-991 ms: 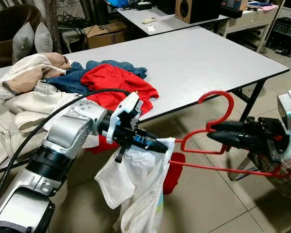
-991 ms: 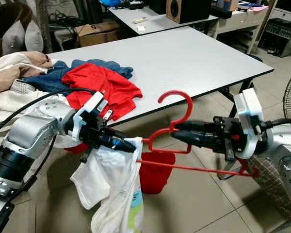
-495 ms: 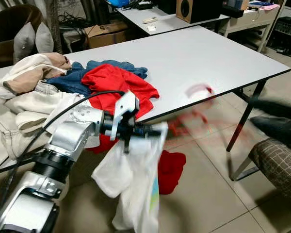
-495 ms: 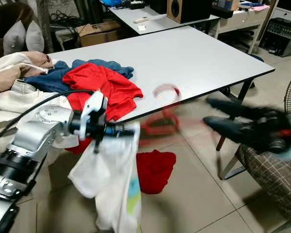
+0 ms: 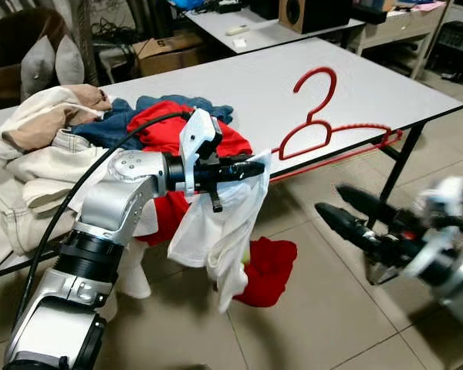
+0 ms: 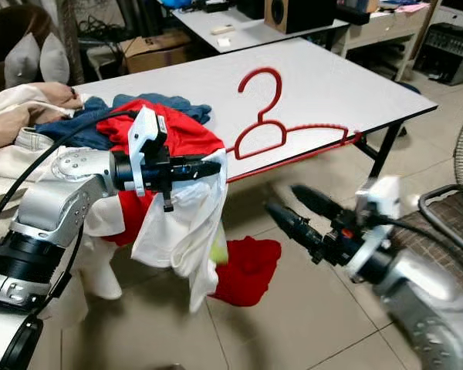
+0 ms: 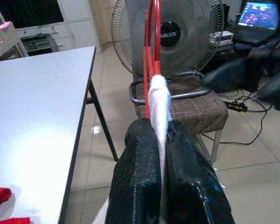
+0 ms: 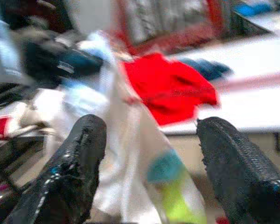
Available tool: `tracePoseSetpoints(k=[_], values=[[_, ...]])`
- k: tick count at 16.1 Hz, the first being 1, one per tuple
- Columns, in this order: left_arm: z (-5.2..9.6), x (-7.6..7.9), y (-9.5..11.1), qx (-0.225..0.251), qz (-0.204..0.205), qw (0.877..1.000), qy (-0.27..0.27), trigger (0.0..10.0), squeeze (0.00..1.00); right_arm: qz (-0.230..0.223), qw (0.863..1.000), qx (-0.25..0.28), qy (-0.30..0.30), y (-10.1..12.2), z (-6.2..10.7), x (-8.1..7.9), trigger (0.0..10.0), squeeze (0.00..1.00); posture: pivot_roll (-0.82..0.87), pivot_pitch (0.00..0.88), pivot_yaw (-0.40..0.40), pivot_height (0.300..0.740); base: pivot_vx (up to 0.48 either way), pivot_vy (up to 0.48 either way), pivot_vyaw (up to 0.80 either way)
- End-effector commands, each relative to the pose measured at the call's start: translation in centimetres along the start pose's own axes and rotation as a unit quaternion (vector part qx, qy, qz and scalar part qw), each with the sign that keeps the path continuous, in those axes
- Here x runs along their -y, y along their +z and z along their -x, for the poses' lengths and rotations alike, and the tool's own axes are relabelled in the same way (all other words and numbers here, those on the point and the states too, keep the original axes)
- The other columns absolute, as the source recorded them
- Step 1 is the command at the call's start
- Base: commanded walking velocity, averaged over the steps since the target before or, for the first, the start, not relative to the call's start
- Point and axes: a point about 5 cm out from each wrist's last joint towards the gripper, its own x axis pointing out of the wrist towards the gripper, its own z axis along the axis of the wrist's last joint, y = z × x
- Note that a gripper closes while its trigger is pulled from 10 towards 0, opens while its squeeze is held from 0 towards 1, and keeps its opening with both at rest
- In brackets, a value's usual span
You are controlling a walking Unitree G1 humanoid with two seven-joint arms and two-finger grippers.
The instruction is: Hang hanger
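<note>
Since a second ago your right gripper has let go of the red plastic hanger and dropped low beside the surface, its jaws now spread wide on nothing. The hanger, held then below the surface's edge, now stands higher in front of it, carried by your left gripper, whose jaws are clamped on the white cloth garment draped over the hanger's end. The hanger's hook points up; its long bar runs roughly level from the left gripper toward the robot's right, along the surface's near edge. A red cloth lies on the tiled floor beneath the garment.
</note>
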Motion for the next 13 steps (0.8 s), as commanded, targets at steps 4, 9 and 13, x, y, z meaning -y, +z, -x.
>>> tracePoseSetpoints(k=[4, 9, 13], values=[[-0.6, 0.6, 2.5, 0.021, -0.020, 1.000, 0.005, 0.0, 0.00, -0.070, 0.997, -0.024, 0.009, -2.9, -2.1, -0.1, 10.0, 1.00, 0.00, 0.000, 0.110, 0.740, 0.000, 0.000, 0.00], [-1.8, 2.0, 3.8, 0.038, -0.023, 0.999, -0.002, 0.0, 0.00, -0.088, 0.996, -0.016, 0.010, -3.0, -5.4, 1.3, 10.0, 1.00, 0.02, 0.000, 0.082, 0.740, 0.000, 0.000, 0.00], [-1.9, 2.3, 4.0, 0.041, -0.023, 0.999, 0.006, 0.0, 0.00, -0.102, 0.992, -0.024, 0.066, -3.1, -6.3, 0.5, 10.0, 0.00, 0.03, 0.001, 0.069, 0.740, 0.000, 0.000, 0.00]])
